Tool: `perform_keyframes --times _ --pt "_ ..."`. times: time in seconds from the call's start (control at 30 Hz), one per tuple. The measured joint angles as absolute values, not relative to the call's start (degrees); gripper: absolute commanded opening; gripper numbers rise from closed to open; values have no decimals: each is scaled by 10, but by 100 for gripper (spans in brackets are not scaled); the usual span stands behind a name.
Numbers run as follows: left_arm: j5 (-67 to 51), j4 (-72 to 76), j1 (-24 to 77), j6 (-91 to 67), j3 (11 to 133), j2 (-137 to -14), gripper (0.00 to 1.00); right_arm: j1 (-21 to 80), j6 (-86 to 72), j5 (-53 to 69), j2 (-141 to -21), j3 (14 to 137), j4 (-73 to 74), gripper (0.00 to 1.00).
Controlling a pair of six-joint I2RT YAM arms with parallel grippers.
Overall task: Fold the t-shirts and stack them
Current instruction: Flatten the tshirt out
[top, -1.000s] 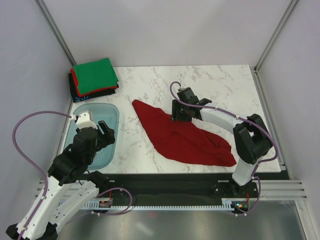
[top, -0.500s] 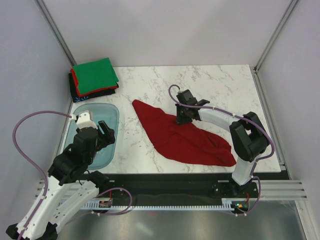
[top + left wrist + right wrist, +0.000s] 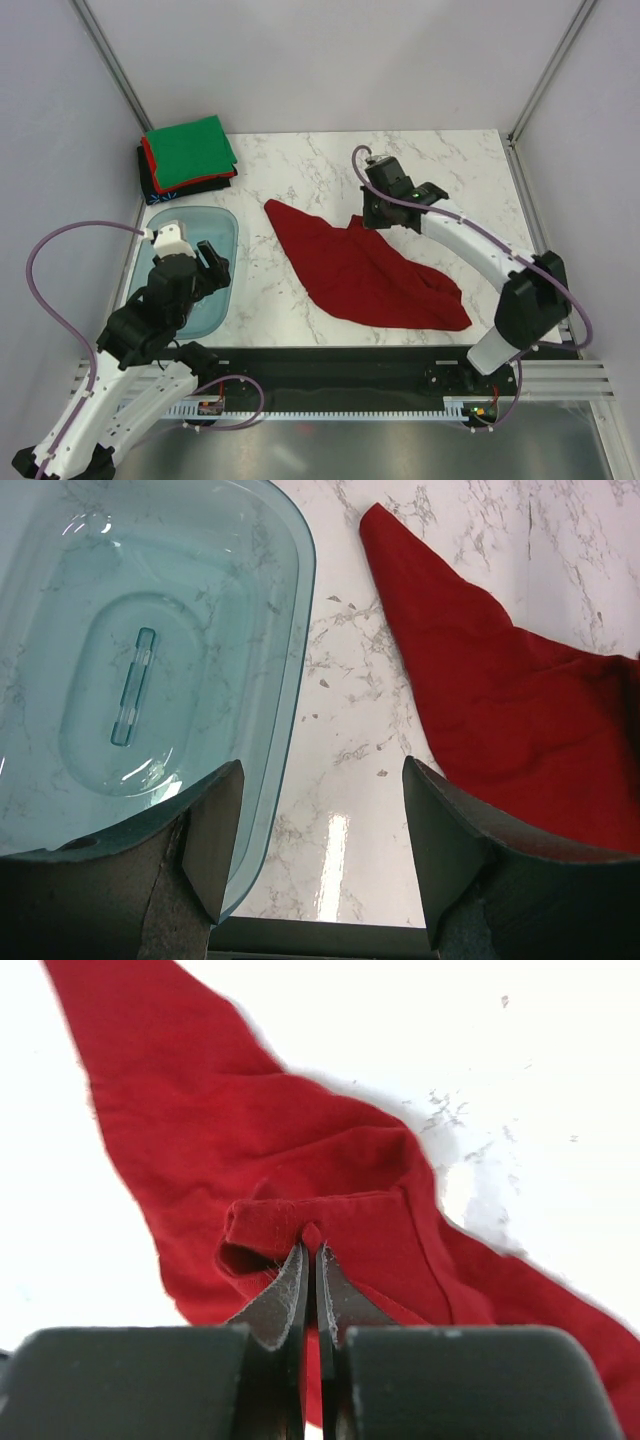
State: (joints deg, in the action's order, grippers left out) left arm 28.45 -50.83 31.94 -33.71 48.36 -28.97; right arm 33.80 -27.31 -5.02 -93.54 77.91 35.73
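A large dark red t-shirt (image 3: 370,275) lies crumpled across the middle of the marble table (image 3: 290,180). My right gripper (image 3: 372,218) is shut on a fold at its far edge and holds that fold lifted off the table; the wrist view shows the hem (image 3: 300,1222) pinched between the jaws. A stack of folded t-shirts (image 3: 187,153), green on top with red and black beneath, sits at the far left corner. My left gripper (image 3: 212,268) hangs open over the tub's right rim, holding nothing, with the red t-shirt (image 3: 500,690) to its right.
A translucent teal plastic tub (image 3: 190,270) lies on the table's left side, its rim (image 3: 295,680) running below my left fingers. Grey walls and metal frame posts close in the table on three sides.
My right gripper has closed on the red shirt's edge and moved up and toward the far side, lifting that fold. The left arm has stayed still.
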Motion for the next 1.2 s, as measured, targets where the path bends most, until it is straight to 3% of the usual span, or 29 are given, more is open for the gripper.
perform_keyframes --times 0.37,0.6,0.9,1.2 --pt "281 -486 319 -335 488 -364 78 340 -270 -134 -701 737 449 0" --pt "260 -417 318 -321 619 -671 84 339 -302 -190 -520 628 479 0" --pt "167 -371 279 -280 932 -1116 79 339 -338 -163 -477 509 500 0" --pt "114 -378 280 -240 1140 -1312 79 339 -343 -146 -475 492 499 0"
